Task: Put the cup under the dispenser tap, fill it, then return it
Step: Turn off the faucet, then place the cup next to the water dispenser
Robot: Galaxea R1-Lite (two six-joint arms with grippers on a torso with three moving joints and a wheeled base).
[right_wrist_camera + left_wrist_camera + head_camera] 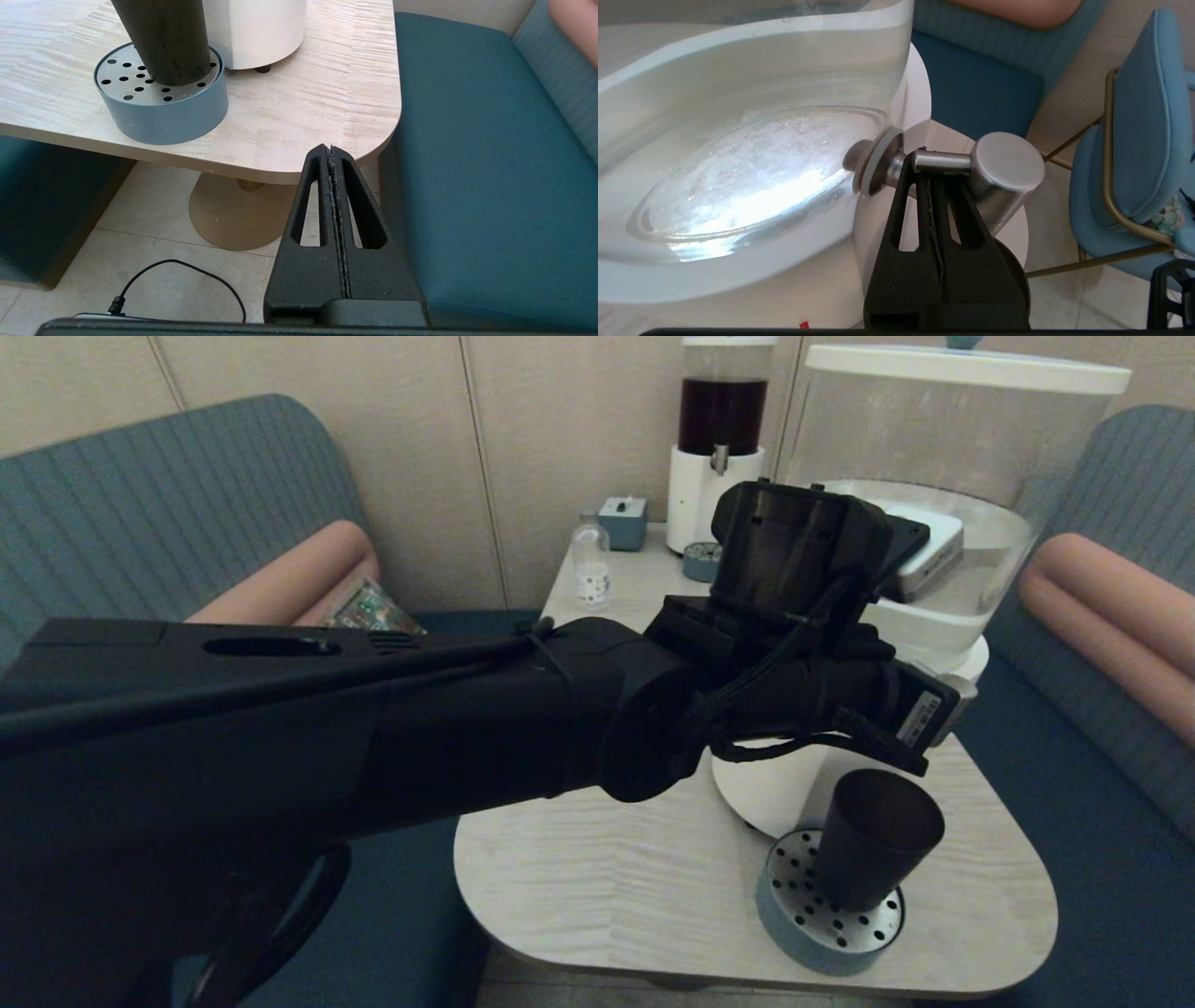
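The smoky-black cup (873, 840) stands upright on a round blue drip tray (794, 915) with a perforated metal top, right below the big clear-water dispenser (934, 523). My left arm (467, 728) reaches across to the dispenser and hides the tap in the head view. In the left wrist view the left gripper (930, 156) is shut with nothing between its fingers, and its tips touch the horizontal bar of the brushed-silver tap (1004, 172). The right gripper (330, 148) is shut and empty. It hangs off the table's near right corner, apart from the cup (163, 42).
At the back of the pale wood table (607, 877) stand a smaller dark-liquid dispenser (721, 439), a small clear bottle (591, 565) and a little blue box (623, 521). Teal sofa seats flank the table. A blue chair (1134, 140) stands beyond and a cable (187, 275) lies on the floor.
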